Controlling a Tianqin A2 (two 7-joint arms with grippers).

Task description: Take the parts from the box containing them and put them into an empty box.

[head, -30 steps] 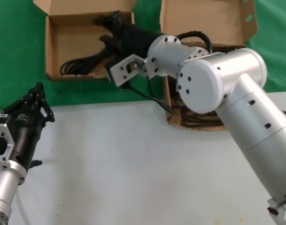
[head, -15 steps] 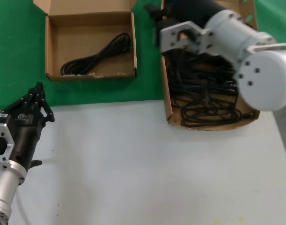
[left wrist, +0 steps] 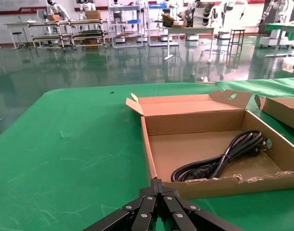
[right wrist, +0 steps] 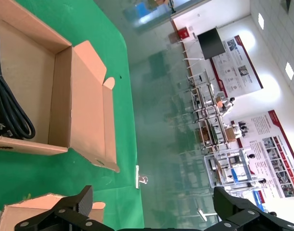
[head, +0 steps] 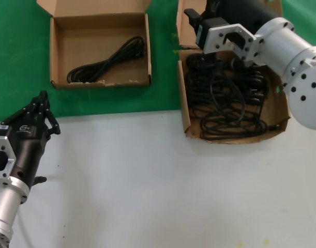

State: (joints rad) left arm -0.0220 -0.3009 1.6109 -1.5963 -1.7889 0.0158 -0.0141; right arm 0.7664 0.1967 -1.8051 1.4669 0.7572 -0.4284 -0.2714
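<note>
Cords well below right pincer.

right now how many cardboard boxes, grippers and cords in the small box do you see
cardboard boxes: 2, the smaller box and the larger box
grippers: 2, left gripper and right gripper
power cords in the smaller box: 1
total: 5

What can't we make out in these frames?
- Right hand: the head view hides part of it behind its own arm and the picture's top edge; the right wrist view shows its fingers spread and holding nothing.
- Big box: the arm covers its far end and lid, and the cords there can't be counted.
- Small box: its near wall hides part of the floor in the left wrist view, over the shut left hand.
</note>
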